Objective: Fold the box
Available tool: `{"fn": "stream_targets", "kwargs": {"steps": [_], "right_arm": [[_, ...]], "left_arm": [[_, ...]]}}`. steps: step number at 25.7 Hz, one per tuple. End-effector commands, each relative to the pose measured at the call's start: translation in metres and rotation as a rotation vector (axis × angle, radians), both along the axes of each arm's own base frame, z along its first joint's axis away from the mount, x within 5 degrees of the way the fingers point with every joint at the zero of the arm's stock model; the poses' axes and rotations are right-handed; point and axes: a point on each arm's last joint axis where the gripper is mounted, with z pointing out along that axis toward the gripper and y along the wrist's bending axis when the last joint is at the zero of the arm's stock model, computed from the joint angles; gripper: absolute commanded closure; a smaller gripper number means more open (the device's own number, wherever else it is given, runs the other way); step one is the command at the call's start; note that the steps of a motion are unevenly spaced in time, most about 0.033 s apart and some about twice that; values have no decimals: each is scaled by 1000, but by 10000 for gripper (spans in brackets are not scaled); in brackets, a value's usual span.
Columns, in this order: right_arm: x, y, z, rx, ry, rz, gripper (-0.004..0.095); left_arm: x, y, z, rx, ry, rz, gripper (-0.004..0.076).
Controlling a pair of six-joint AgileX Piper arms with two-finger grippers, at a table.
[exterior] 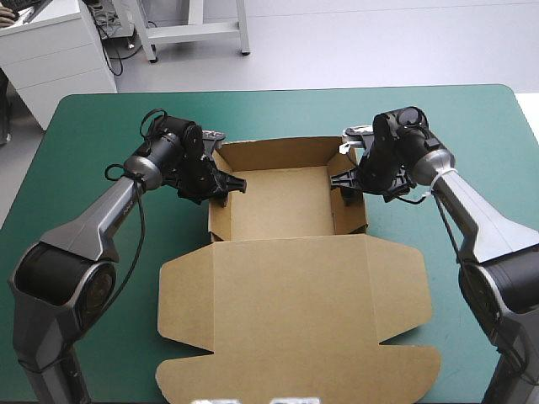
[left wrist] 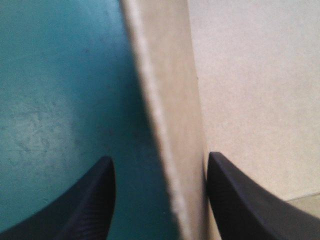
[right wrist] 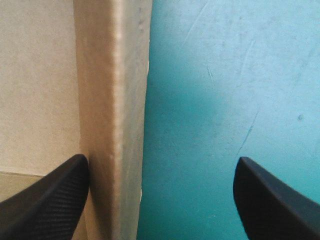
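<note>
Item 1, box. You will find the brown box [exterior: 282, 202] at the middle of the surface [exterior: 84, 118]. It stands as an open tray with its far, left and right walls raised. Its lid [exterior: 295, 311] lies flat on the teal-green cover [left wrist: 55, 100], reaching from the tray toward the near edge with its side flaps spread.

Item 2, left end effector [exterior: 229, 183]. You have it open and astride the tray's left wall [left wrist: 170, 100]. In the left wrist view the inner finger [left wrist: 240, 200] is inside the tray, against the wall's inner face. The outer finger [left wrist: 85, 200] stands over the cover, apart from the wall. It holds nothing.

Item 3, right end effector [exterior: 344, 181]. You have it open wide and astride the right wall [right wrist: 112, 100]. In the right wrist view the inner finger [right wrist: 50, 200] sits inside the tray, just beside the wall. The outer finger [right wrist: 275, 200] stands well apart from the wall, over bare cover. It holds nothing.

Item 4. Both end effectors face each other across the tray, one at each side wall.
</note>
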Motion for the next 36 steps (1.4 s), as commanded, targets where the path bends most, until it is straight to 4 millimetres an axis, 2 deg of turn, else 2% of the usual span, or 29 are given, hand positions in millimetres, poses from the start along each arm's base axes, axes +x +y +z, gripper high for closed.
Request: {"fn": "stream_targets", "kwargs": {"steps": [1, 5, 6, 10, 13, 15, 16, 17, 18, 19, 20, 21, 22, 23, 24, 27, 32, 36], "right_arm": [[-4, -7, 35, 30, -78, -33, 175], [-3, -6, 62, 64, -165, -39, 175], [-4, -7, 77, 87, -207, -44, 175], [-16, -10, 102, 114, -272, -43, 174], [-29, -15, 120, 129, -318, -39, 174], [-39, -17, 132, 150, -347, -32, 174], [-45, -18, 138, 162, -361, -22, 174], [-57, -22, 146, 169, -379, -19, 174], [-66, -26, 144, 156, -372, -20, 174], [-69, -28, 141, 141, -363, -22, 174], [-75, -31, 132, 117, -336, -23, 174], [-76, -32, 128, 111, -324, -24, 174], [-79, -32, 121, 104, -299, -23, 174], [-79, -32, 120, 103, -296, -23, 174], [-78, -32, 120, 105, -306, -24, 174], [-73, -30, 118, 111, -327, -22, 174], [-54, -24, 94, 80, -252, 2, 174], [-37, -17, 77, 80, -234, 1, 174]], "left_arm": [[-3, 6, 36, -11, -100, 6, 332], [-1, 7, 66, -17, -155, 5, 333], [-1, 7, 87, -35, -204, 6, 333], [-8, 7, 127, -108, -317, 6, 333], [-20, 9, 150, -145, -376, -41, 347], [-30, 13, 163, -147, -414, -73, 421], [-36, 15, 170, -153, -433, -74, 489], [-48, 20, 185, -166, -470, -74, 650], [-62, 26, 200, -175, -515, -81, 749], [-70, 29, 208, -179, -540, -88, 749], [-90, 37, 225, -193, -587, -91, 751], [-99, 41, 230, -201, -603, -92, 751], [-124, 50, 241, -205, -637, -103, 751], [-136, 56, 243, -202, -650, -114, 751], [-159, 65, 245, -196, -663, -125, 751], [-196, 79, 237, -204, -658, -136, 751], [-260, 104, 206, -196, -648, -153, 751], [-300, 120, 180, -189, -682, -177, 751]]}}
